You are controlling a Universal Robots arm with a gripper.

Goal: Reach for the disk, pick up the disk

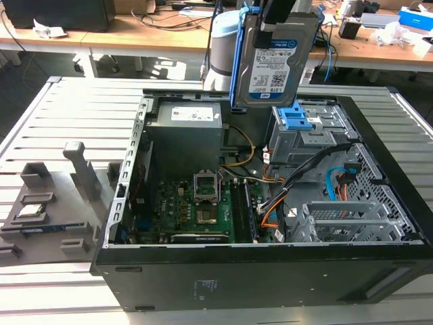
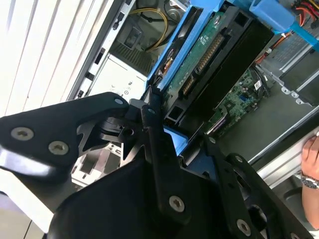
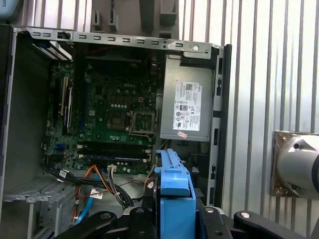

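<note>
The disk [image 1: 274,61], a silver-grey hard drive with a white-and-blue label and blue rails, hangs upright in the air above the rear of the open computer case [image 1: 270,271]. My gripper [image 1: 274,20] is shut on its upper end. In the second wrist view the black fingers [image 2: 149,117] clamp the disk [image 2: 209,64], whose green circuit-board side and blue rail show. In the first wrist view the disk's blue rail [image 3: 174,181] sticks out between the gripper's black links, over the case's interior.
Inside the case lie a grey power supply [image 1: 186,128], the green motherboard [image 1: 196,210], cables and a drive cage with blue latches [image 1: 298,118]. A grey fixture with a small chip [image 1: 30,210] sits on the slatted table [image 1: 81,108]. A person's hand [image 2: 311,159] shows beside the case.
</note>
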